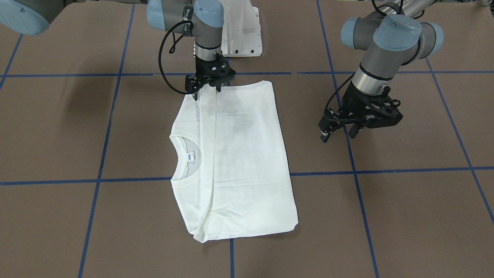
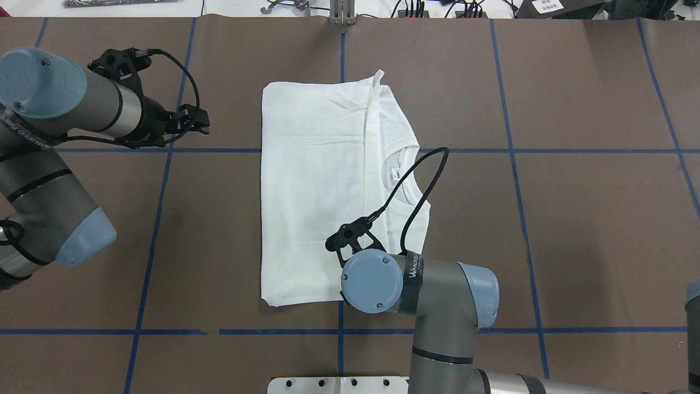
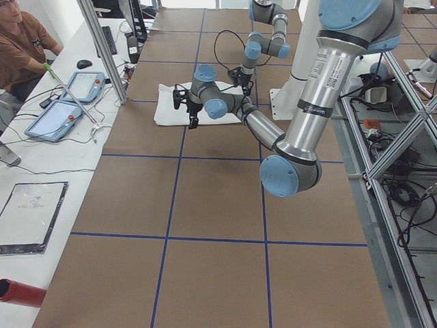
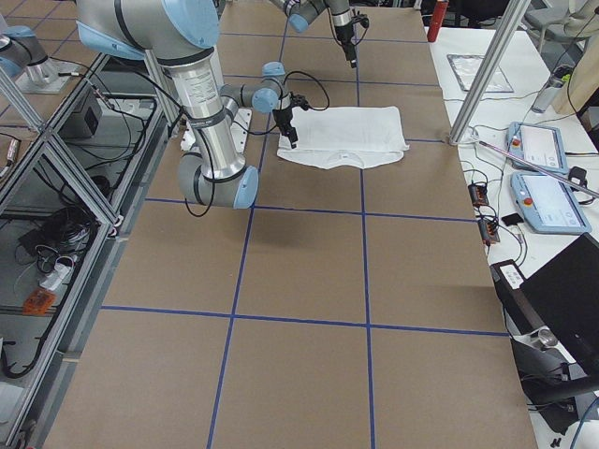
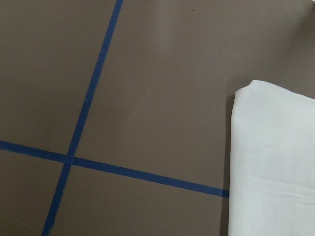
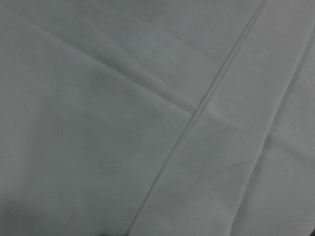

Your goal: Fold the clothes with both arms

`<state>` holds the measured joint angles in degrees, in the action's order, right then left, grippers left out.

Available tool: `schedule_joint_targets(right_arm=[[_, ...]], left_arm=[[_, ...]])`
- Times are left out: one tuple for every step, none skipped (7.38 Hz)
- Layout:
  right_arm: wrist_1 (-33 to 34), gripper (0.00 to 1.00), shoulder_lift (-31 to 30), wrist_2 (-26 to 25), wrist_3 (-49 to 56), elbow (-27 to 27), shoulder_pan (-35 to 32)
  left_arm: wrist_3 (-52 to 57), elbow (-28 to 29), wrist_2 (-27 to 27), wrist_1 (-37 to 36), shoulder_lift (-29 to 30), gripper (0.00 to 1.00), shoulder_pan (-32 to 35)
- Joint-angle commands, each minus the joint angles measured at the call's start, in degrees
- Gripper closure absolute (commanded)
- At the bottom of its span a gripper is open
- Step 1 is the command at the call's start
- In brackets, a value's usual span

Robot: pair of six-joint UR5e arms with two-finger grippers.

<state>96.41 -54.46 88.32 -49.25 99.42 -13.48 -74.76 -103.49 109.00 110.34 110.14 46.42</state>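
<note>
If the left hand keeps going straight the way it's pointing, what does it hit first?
Probably the bare brown table near a blue tape line, not the white shirt, which lies just beside. The left hand hangs above it; height unclear.

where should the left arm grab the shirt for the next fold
Probably the far corner of the shirt on the robot's left, coming from the left, low over the table. That edge is a flat layered fold, so the jaws must slide under it; the open left gripper hangs beside it.

Shirt [image 1: 247, 154]: matt white cloth, lightly creased. Table cover [image 1: 405, 216]: matt brown, paper-like. Left arm [image 1: 372, 58]: satin grey metal.
</note>
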Motion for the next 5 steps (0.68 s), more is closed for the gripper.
schedule_joint_targets(right_arm=[[0.0,0.00,-0.4,0.0,0.2,0.2,-0.1],[0.1,0.00,-0.5,0.3,0.3,0.6,-0.4],[0.2,0.00,-0.9,0.7,0.4,1.5,-0.9],[0.3,0.00,-1.3,0.7,0.6,1.8,-1.4],[0.3,0.00,-2.1,0.7,0.6,1.8,-1.8]], left_arm=[[0.0,0.0,0.1,0.0,0.2,0.00,0.0],[0.0,-0.3,0.1,0.0,0.2,0.00,0.0],[-0.1,-0.3,0.7,0.0,0.3,0.00,0.0],[-0.1,-0.3,0.8,0.0,0.6,0.00,0.0],[-0.2,-0.4,0.8,0.0,0.8,0.00,0.0]])
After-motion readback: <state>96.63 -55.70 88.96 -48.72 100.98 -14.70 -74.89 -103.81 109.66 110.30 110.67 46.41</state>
